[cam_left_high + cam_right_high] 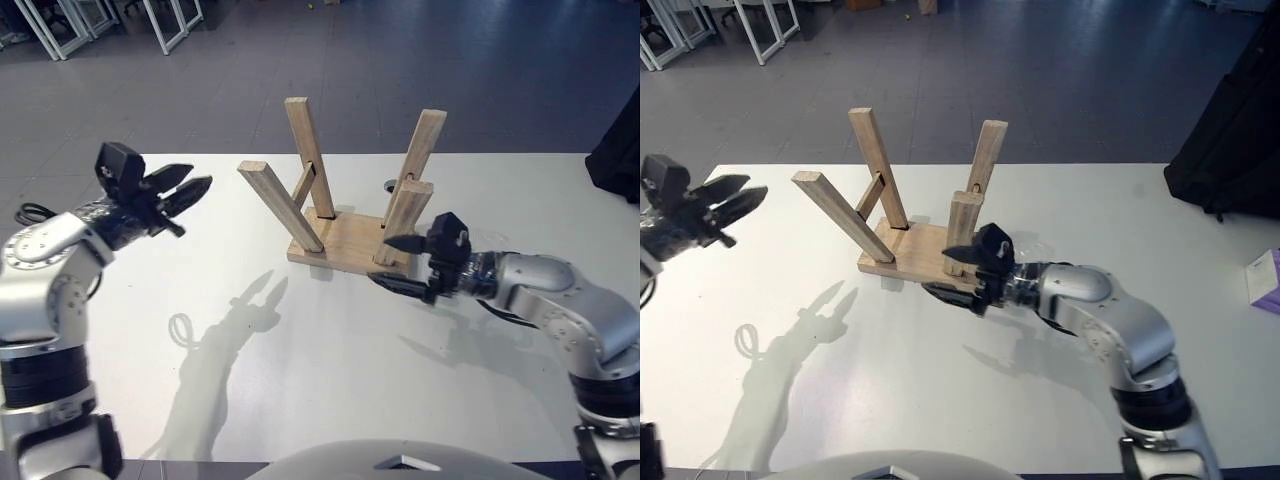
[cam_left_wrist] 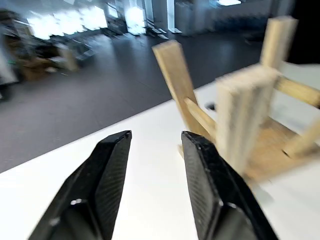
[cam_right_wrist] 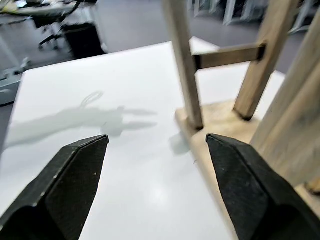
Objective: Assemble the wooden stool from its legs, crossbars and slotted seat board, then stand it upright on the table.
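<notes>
Left eye view showed the wooden stool (image 1: 340, 240) resting upside down on the white surface (image 1: 330, 380); its slotted seat board (image 1: 920, 250) lay flat, and four legs pointed upward, splayed outward. The near left leg (image 1: 280, 207) leaned strongly toward the robot's left; the near right leg (image 1: 407, 215) stood closest to the right arm. A crossbar (image 1: 303, 186) joined the two legs on the robot's left; a second crossbar (image 3: 227, 55) appeared in the left wrist view.

Left pincer (image 1: 200, 176) hung above the surface, well apart from the stool, pointing toward it; its fingers (image 2: 100, 180) were spread and gripped nothing.

Right pincer (image 1: 398, 263) hung well above the surface, just beside the near right leg; its fingers (image 3: 75, 170) were spread wide, with nothing between them; contact with the leg could not be determined.
</notes>
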Controlling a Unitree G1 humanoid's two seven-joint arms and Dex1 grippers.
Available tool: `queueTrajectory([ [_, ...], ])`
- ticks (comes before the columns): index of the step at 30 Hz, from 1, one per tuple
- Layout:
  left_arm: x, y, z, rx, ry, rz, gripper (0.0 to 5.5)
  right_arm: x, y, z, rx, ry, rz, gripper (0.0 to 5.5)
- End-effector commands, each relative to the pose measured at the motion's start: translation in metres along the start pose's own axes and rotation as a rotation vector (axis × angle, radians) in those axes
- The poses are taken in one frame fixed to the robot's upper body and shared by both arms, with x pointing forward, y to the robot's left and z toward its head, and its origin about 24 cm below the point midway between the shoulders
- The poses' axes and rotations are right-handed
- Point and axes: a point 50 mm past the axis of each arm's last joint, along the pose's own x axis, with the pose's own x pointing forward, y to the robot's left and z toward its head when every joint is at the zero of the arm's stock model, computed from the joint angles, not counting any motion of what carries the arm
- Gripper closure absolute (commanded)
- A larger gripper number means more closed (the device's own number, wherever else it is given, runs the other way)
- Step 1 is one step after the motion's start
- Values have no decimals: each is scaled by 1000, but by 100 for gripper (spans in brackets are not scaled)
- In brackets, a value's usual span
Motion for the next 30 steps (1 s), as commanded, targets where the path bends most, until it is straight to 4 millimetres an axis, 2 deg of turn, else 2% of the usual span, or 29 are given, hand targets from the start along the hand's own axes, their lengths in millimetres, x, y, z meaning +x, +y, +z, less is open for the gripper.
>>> queueTrajectory([
  [1,2,2,1,-64,30,-208,287,-28,-6,2,-12,99,43,192],
  [5,28,9,6,-93,4,-321,211,-46,-33,-1,-99,231,-67,192],
  [8,53,19,12,-116,-38,-353,211,-45,-46,5,-127,228,-110,192],
  [10,62,19,15,-141,-58,-410,211,-41,-49,8,-138,215,-113,192],
  [14,69,20,16,-137,-21,-504,211,-34,-54,14,-155,200,-111,192],
  [21,86,16,8,-134,-34,-518,211,-25,-68,27,-129,98,-160,192],
  [27,89,8,4,-180,-39,-589,211,-13,-75,42,-92,31,-118,192],
  [30,90,7,2,-193,-38,-602,211,-1,-71,46,-61,10,-42,192],
])
